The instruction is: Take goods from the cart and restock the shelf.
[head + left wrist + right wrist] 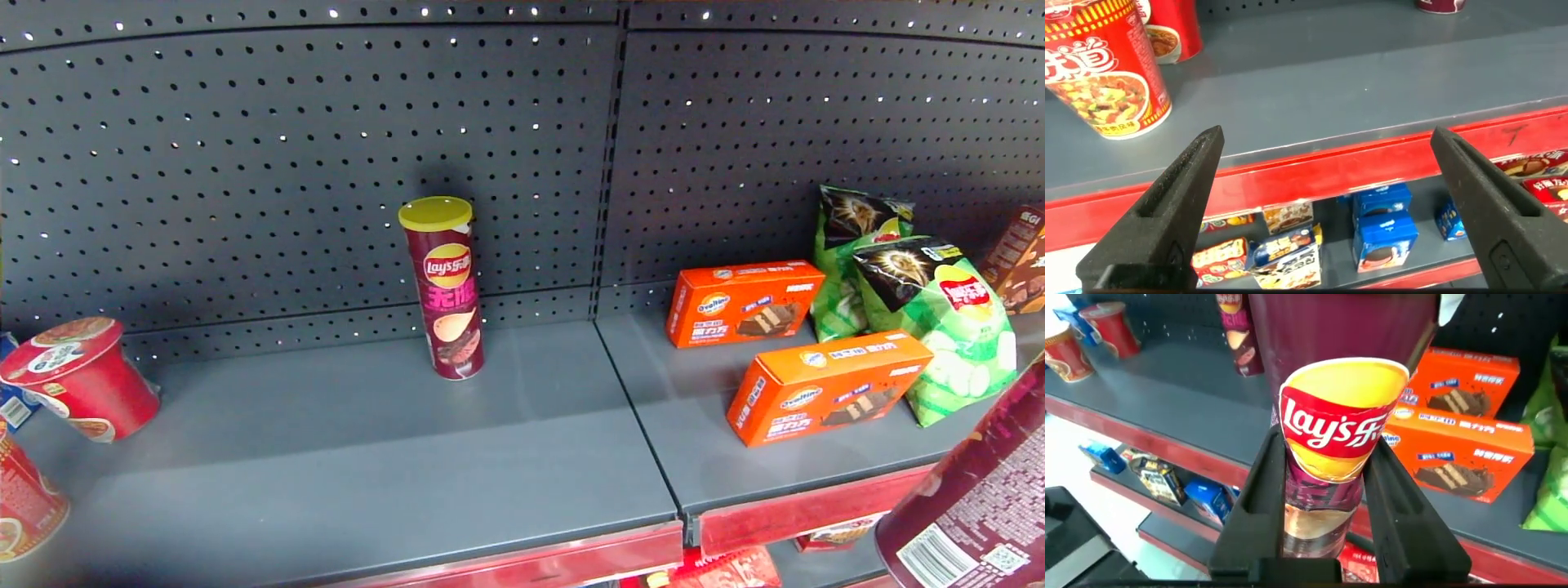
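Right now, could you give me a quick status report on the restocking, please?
Right gripper shut on held chip can. Left gripper open, empty, by shelf edge. Shelved chip can upright; bare shelf beside it, nothing blocking.

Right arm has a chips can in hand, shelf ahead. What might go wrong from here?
1. The held can in the right gripper hangs near the red shelf lip and the front orange box; going in low may clip either.
2. The standing can is tall and narrow; a brush while placing beside it could topple it.
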